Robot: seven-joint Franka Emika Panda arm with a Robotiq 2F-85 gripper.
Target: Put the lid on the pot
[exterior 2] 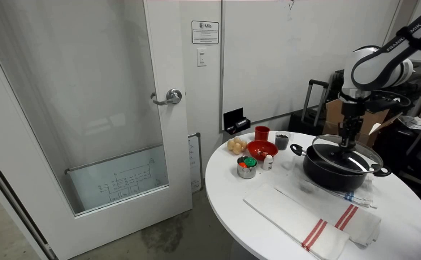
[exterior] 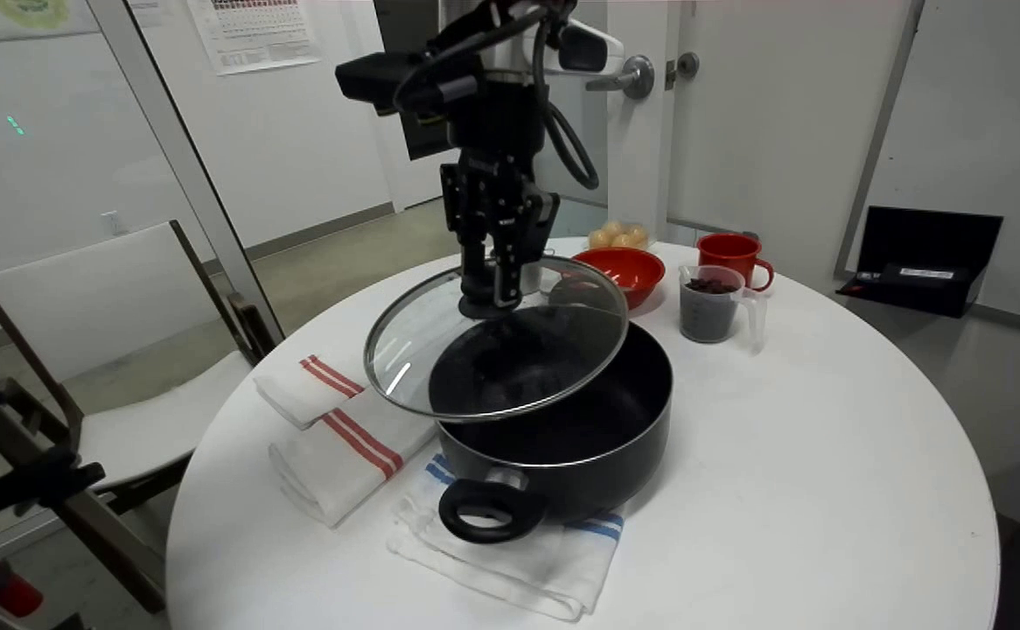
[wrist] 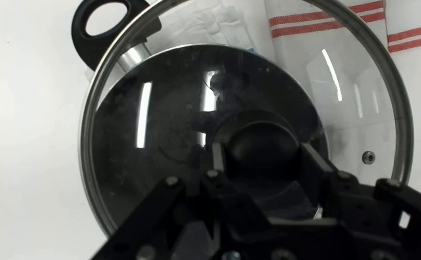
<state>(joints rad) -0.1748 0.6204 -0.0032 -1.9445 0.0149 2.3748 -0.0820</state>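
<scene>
Claw [wrist: 264, 155] and lid [exterior: 510, 359] go together at this moment: the two fingers [wrist: 218, 157] are clamped on the lid, which hangs above the pot [exterior: 597, 477].

On the white worktop [exterior: 825, 437] the pot stands upright and is not yet covered, since one can look past the lid into it in an exterior view. By my judgement, the gripping and the bringing over are done; what is left is to centre the lid, to lower it until it sits, and to let go. It seems not well centred: in the wrist view it reaches beyond the pot on the right. Whether its edge touches the pot, I cannot tell.

The pot's long axis goes through its two handles [exterior 2: 381, 174], in an exterior view from the left slightly down to the right. The lid, being a round disc, has no long axis across its face; it hangs somewhat tilted, lower on the left in the first exterior view. Its black knob [wrist: 263, 139] points up, between the fingers. Smallest is a metal eyelet [wrist: 368, 157] in the glass.
</scene>
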